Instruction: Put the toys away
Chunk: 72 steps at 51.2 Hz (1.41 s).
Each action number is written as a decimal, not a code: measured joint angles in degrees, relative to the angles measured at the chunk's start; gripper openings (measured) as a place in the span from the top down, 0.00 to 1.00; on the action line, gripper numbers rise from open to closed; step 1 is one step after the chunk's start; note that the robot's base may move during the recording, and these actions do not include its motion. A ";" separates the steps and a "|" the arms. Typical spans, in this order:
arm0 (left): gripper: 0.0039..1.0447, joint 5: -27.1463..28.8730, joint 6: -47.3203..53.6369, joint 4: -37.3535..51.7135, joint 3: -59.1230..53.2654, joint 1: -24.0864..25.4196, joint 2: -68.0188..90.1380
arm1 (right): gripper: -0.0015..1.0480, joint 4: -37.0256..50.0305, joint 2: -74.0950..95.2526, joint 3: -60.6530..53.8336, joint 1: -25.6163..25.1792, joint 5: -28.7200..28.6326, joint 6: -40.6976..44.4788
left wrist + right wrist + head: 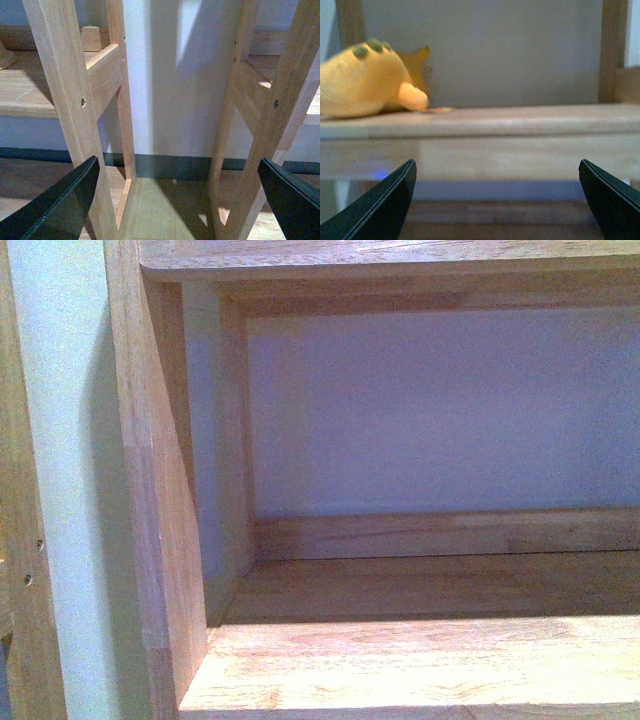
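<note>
A: Front view first: only a wooden shelf unit shows, its board bare against a pale back wall. No arm and no toy in this one.

B: Left wrist view next: the left gripper has its dark fingers spread wide, nothing between them. Ahead stand wooden uprights and a floor below.

A: And the right wrist view has what the others lack: the orange-yellow plush animal lying on a shelf board.

B: Its long axis runs along the board's front edge, a stubby limb poking toward the board's middle, green spots on top. Which end is the head, he can't tell; it's blurred.

A: The right gripper is spread open too, empty. The plush sits above and beyond its fingertips, off to one side, well apart.
</note>
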State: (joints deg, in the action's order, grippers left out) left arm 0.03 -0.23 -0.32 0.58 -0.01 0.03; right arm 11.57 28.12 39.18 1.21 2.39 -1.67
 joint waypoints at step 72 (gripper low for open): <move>0.06 0.00 0.00 0.00 0.00 0.00 0.00 | 0.84 -12.33 -24.11 -34.95 -1.36 -2.45 1.51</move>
State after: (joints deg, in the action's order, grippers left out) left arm 0.03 -0.23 -0.32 0.58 -0.01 0.03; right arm -0.75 4.01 4.23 -0.14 -0.05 -0.16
